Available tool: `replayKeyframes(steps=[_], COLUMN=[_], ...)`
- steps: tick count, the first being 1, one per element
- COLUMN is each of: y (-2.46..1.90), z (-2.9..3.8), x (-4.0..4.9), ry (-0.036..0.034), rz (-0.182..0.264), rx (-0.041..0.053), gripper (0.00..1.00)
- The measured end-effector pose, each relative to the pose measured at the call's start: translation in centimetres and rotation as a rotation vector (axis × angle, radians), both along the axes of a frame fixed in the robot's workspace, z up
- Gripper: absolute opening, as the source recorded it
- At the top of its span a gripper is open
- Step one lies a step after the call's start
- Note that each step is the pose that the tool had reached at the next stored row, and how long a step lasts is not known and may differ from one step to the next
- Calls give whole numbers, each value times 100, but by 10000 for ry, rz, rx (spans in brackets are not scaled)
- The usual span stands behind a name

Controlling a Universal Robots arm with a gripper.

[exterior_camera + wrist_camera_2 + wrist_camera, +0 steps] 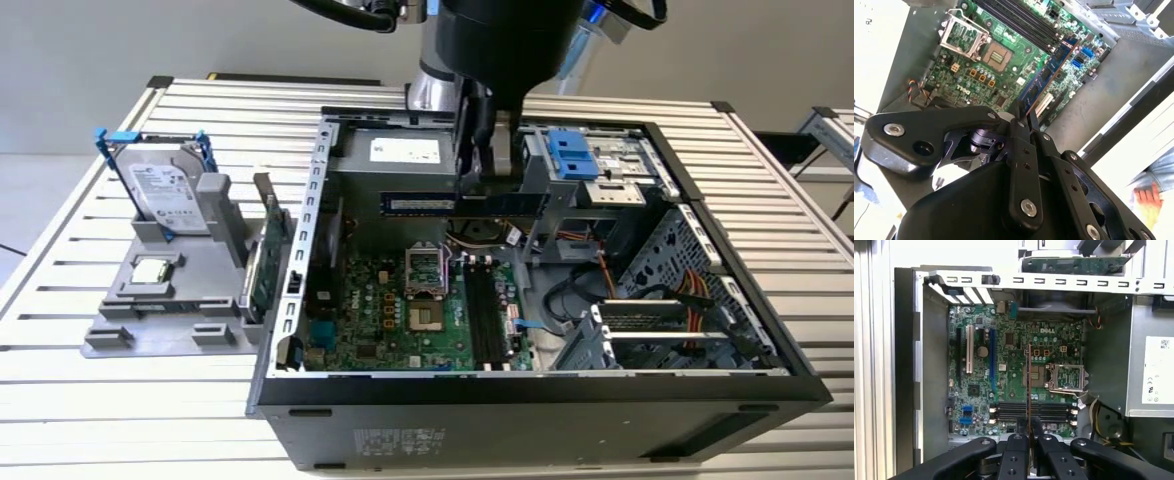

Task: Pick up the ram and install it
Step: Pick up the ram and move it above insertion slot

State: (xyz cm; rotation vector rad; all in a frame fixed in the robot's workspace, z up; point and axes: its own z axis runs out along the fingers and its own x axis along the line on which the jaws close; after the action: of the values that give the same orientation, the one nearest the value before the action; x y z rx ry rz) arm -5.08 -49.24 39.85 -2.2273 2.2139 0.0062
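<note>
**Clerk:** Contents, from the exterior view's left?

**Keeper:** Desk point(120, 420), slatted. On it, one grey holder point(134, 320) with a drive point(167, 195) stood upright, and one card point(274, 250) on edge just beside the case point(534, 400). In the case, a board point(400, 310) lay flat. Above the board, the ram point(424, 204) hung level. Gripper point(481, 185): pinched on the ram near its middle. Slots point(487, 320) sat below, well apart from it. Cage point(667, 280) at the far right.

**Clerk:** Wrist views?

**Keeper:** In the first wrist view the ram point(1029, 385) was a thin edge-on line between the fingers point(1016, 452), and it appeared to lie across the slots point(1031, 411), not along them. In the second wrist view the ram point(1046, 75) ran out from the fingertips over the board.

**Clerk:** Risks?

**Keeper:** In my judgement, pressing it down crosswise would jam or bend it. A narrow pinch could let the stick pivot. The open socket point(1066, 377) beside the slots could be struck.

**Clerk:** Unaccounted for?

**Keeper:** Slot latches were too small to tell. The ram's notch and contacts were not made out, and its gripped part was covered. A pale shape point(1146, 197) at the edge of the second wrist view was unidentified.
</note>
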Motion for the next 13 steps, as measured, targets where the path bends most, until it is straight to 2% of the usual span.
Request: replayKeyframes(steps=[13], y=[0], z=[0], x=[191], ry=[0], rz=[-33], rx=[1], gripper=[0])
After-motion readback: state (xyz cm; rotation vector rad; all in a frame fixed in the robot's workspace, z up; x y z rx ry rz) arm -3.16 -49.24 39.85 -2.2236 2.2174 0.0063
